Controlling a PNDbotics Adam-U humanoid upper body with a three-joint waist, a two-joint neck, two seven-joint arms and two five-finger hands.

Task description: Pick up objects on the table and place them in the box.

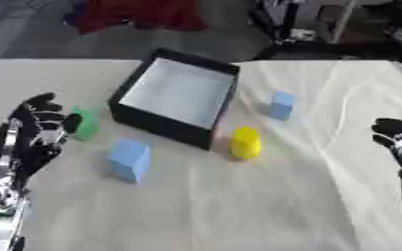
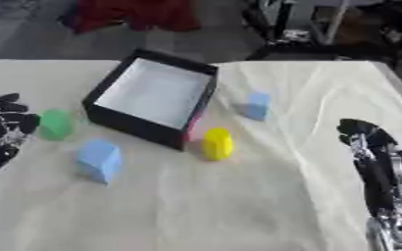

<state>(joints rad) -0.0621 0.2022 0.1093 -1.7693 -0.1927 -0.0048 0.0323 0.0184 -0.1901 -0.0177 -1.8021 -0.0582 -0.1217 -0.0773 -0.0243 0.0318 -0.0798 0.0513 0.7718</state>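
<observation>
A black box (image 1: 172, 125) with a pale inside stands open at the table's middle back, with nothing in it. A yellow cylinder (image 1: 245, 142) stands just right of its near corner. A small blue block (image 1: 281, 105) lies to the box's right, and a larger blue cube (image 1: 129, 159) sits in front of its left side. A green object (image 2: 56, 124) rests left of the box. My left hand (image 1: 35, 132) hovers open beside the green object, fingertips close to it. Over at the right edge my right hand (image 2: 365, 139) is open and away from everything.
A cream cloth (image 1: 238, 206) covers the table, wrinkled toward the right. Beyond the far edge lie a red cloth (image 1: 136, 14) and dark equipment (image 1: 307, 29).
</observation>
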